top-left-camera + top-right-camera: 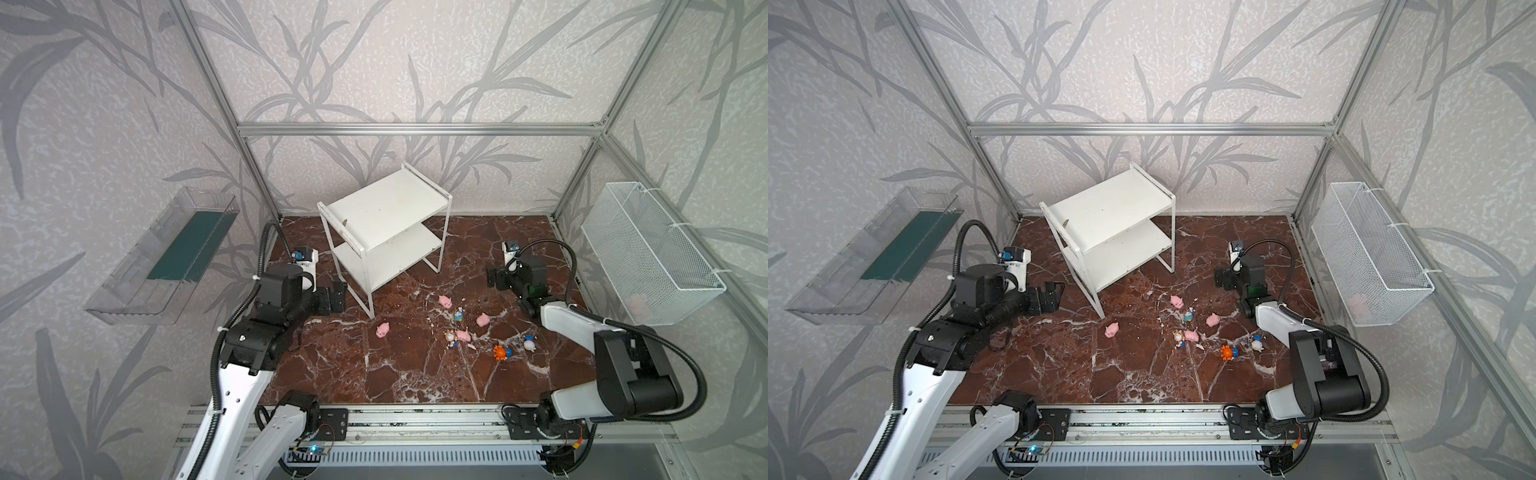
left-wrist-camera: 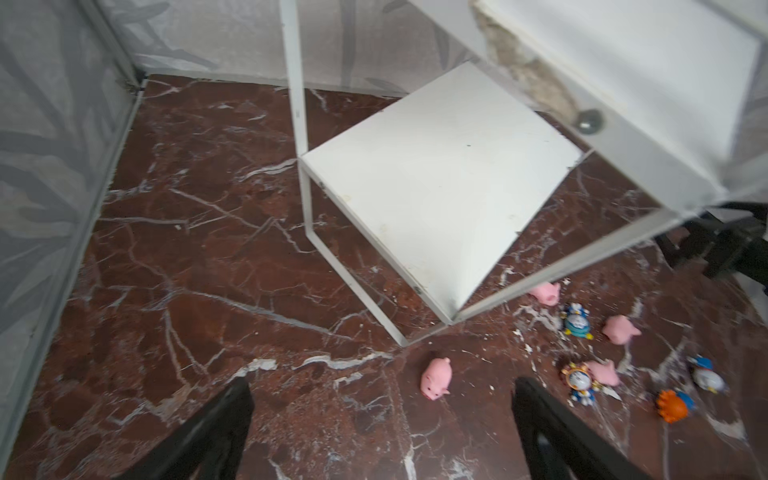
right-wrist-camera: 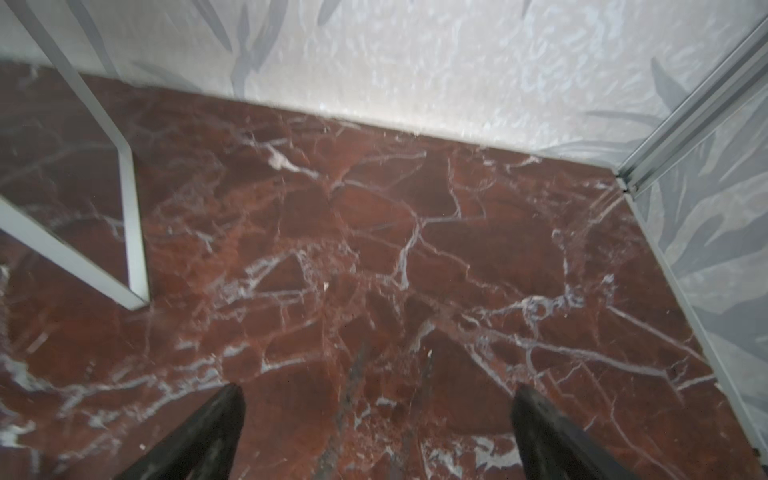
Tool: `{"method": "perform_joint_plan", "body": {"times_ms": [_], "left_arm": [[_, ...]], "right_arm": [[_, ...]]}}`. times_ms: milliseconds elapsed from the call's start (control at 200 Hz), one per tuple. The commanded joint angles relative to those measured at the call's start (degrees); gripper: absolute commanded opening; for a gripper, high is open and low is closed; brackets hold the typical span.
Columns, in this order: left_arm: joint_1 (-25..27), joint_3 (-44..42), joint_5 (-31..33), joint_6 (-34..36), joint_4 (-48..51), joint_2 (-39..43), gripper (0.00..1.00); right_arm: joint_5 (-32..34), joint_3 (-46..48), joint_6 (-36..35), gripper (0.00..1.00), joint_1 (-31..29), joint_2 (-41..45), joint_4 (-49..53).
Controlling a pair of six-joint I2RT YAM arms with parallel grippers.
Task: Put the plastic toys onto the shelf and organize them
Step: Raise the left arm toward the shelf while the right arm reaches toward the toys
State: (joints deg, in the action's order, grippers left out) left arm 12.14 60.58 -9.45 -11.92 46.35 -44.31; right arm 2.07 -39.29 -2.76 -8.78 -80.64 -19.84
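The white two-tier shelf (image 1: pixel 386 208) (image 1: pixel 1108 212) stands at the back middle of the red marble floor, both boards bare. Several pink pigs, one apart (image 1: pixel 382 330) (image 2: pixel 436 378) and the others (image 1: pixel 446 301) (image 1: pixel 483 320) mixed with several small figurines (image 1: pixel 459 316) (image 1: pixel 502 352) (image 2: pixel 577 322), lie in front of the shelf's right side. My left gripper (image 1: pixel 334 297) (image 2: pixel 382 384) hovers open to the left of the shelf's front leg, holding nothing. Open and holding nothing, my right gripper (image 1: pixel 493 280) (image 3: pixel 379 388) hangs to the right of the shelf, over bare floor.
A clear plastic bin (image 1: pixel 162 257) hangs on the left wall. On the right wall is a white wire mesh basket (image 1: pixel 648 253) with something pink inside (image 1: pixel 638 303). An aluminium frame and walls enclose the floor. White crumbs lie among the toys.
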Motion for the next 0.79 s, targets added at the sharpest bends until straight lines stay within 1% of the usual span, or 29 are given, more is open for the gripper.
{"method": "perform_joint_plan", "body": {"times_ms": [0, 125, 150, 190, 300, 370, 460, 545, 600, 790], "left_arm": [[0.57, -0.81, -12.16, 2.51, 1.55, 1.36, 0.99], [1.32, 0.12, -17.83, 2.73, 2.26, 2.75, 0.99], [1.44, 0.31, -19.34, 2.70, 2.43, 2.91, 0.99], [1.60, 0.29, -21.64, 2.91, 2.54, 3.32, 0.99], [2.98, -0.88, -27.06, 3.09, 1.40, 5.36, 0.99], [4.47, -2.16, -31.13, 2.99, -0.83, 6.82, 0.99], [6.01, -2.83, -34.67, 2.40, -2.50, 7.07, 0.99], [7.89, -2.98, -34.95, 2.53, -2.93, 6.36, 0.99], [9.44, -2.99, -34.47, 3.08, -2.68, 5.78, 0.99], [14.27, -2.94, -32.73, 4.21, -2.51, 3.93, 0.99]], "right_arm": [[-2.84, -0.98, 4.41, 0.99, -2.40, 3.87, 16.65], [-2.60, -2.58, 5.95, 1.00, -8.23, 5.45, 25.21], [-2.30, -3.00, 6.27, 0.99, -9.40, 5.36, 26.96], [-2.15, -3.59, 6.81, 0.95, -11.51, 5.00, 29.69], [-1.97, -4.33, 9.24, 0.87, -15.21, 3.34, 33.31], [-2.82, -4.65, 10.32, 0.79, -17.06, 1.83, 33.84], [-4.33, -5.22, 11.55, 0.70, -18.41, -0.45, 32.75], [-6.02, -6.58, 12.17, 0.62, -18.94, -3.05, 31.90], [-7.54, -7.67, 12.06, 0.60, -19.08, -4.80, 31.47], [-10.27, -11.07, 8.10, 0.60, -20.11, -10.09, 31.14]]}}
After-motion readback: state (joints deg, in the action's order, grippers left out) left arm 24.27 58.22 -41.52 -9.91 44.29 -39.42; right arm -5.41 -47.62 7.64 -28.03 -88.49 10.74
